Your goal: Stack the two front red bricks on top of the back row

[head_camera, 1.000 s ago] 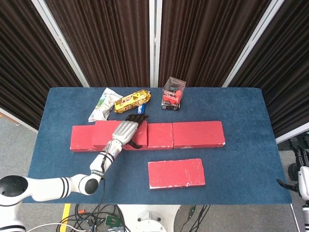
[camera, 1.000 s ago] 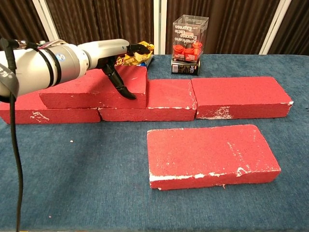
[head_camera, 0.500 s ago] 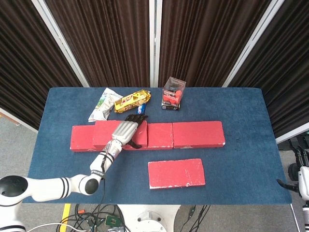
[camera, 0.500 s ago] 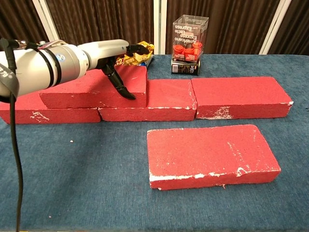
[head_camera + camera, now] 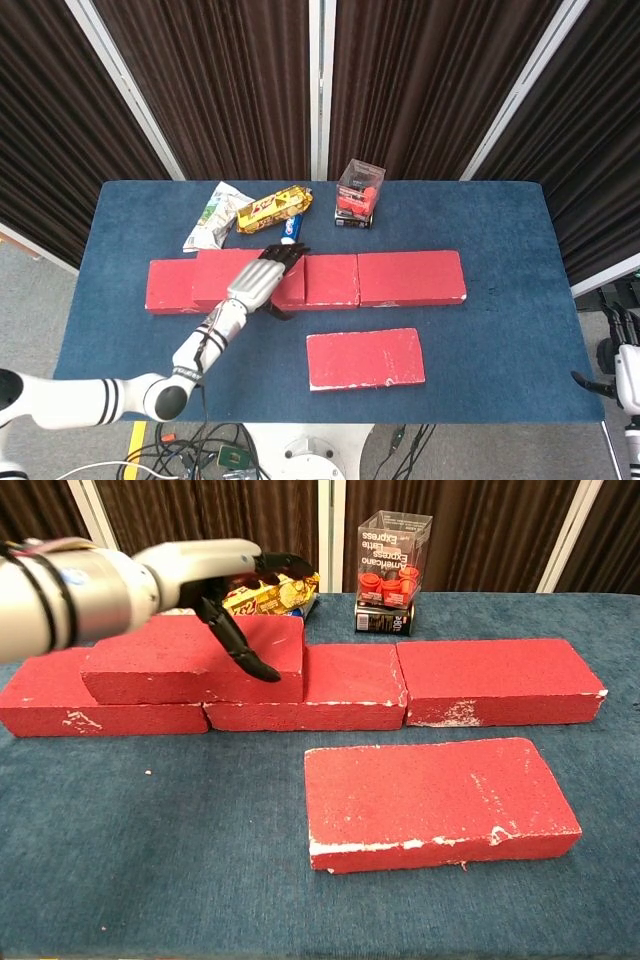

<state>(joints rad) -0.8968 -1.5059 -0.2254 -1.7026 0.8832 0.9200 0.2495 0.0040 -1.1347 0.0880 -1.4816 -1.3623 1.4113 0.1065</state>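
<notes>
While the left hand (image 5: 232,592) hovers open and empty over the stacked brick (image 5: 195,660), the remaining front brick (image 5: 437,800) lies near-right, long axis left-right.

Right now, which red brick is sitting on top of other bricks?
The brick under the left robot hand: that stacked brick lies across two back-row bricks at the left. The front brick lies flat on the table alone.

The left hand (image 5: 215,575) covers part of the stacked brick (image 5: 190,660), so whether its fingers (image 5: 245,655) touch that brick cannot be told. The yellow snack packet (image 5: 270,595) behind the stacked brick is partly hidden by the hand. Only an edge of the right arm (image 5: 625,375) shows; its hand is partly cut off.
</notes>
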